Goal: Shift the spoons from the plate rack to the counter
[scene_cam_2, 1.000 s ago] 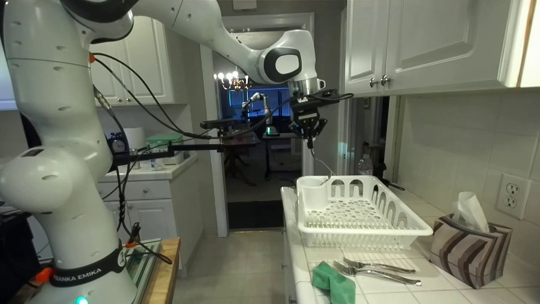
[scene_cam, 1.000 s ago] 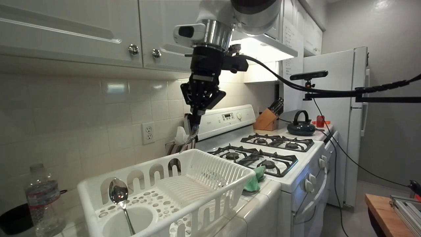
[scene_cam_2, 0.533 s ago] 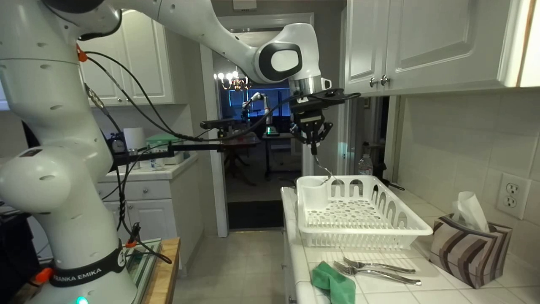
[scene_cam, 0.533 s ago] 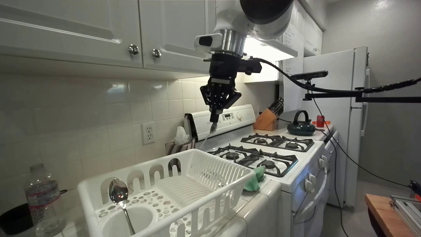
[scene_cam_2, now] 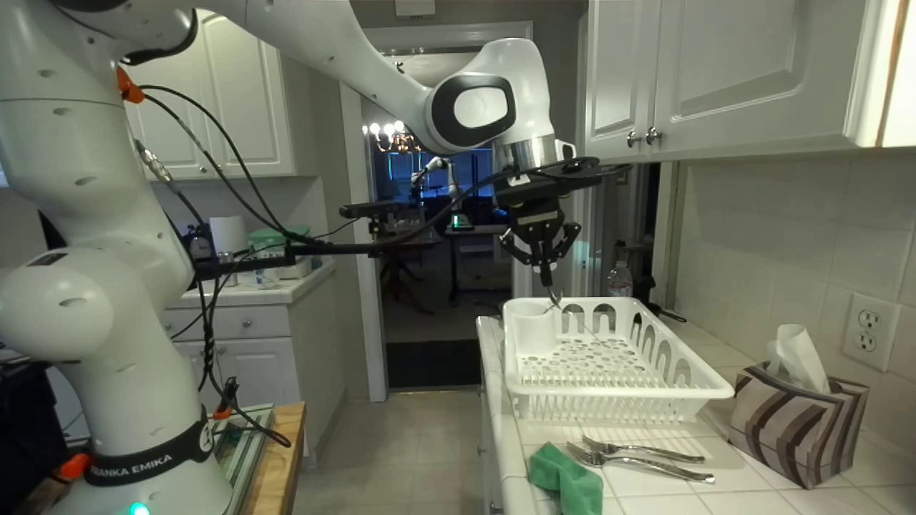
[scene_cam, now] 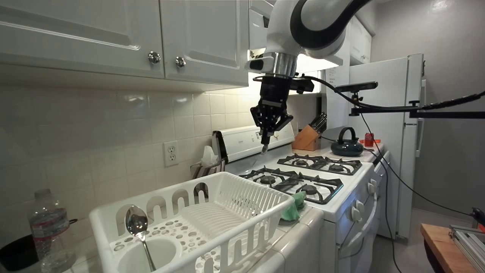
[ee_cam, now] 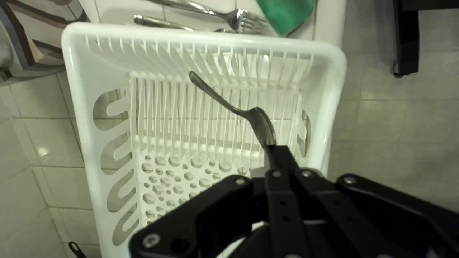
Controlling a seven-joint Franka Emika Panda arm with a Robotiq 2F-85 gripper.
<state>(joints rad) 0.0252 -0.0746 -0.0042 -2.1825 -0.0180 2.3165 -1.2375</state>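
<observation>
My gripper [scene_cam: 266, 142] is shut on a silver spoon [ee_cam: 261, 123]. The fingertips pinch it at the bowl, and its handle points away from the fingers in the wrist view. The gripper [ee_cam: 281, 152] hangs above the white plate rack [ee_cam: 200, 37], with the spoon over the tined part. The rack also shows in an exterior view [scene_cam_2: 615, 392]. A second spoon [scene_cam: 136, 220] stands bowl-up in the rack's round cutlery cup, its handle leaning inside. The white tiled counter [scene_cam_2: 637, 495] shows in front of the rack.
Two forks [scene_cam_2: 647, 466] and a green cloth [scene_cam_2: 567, 478] lie on the counter before the rack. A striped tissue box [scene_cam_2: 787, 429] stands beside them near the wall. A water bottle [scene_cam: 51, 229], a stove [scene_cam: 333, 204] and overhead cabinets [scene_cam: 204, 45] are around the rack.
My gripper has moved from above the rack's cup side towards the stove side, and lately lower, with the spoon held throughout. The second spoon and the rack have not moved.
</observation>
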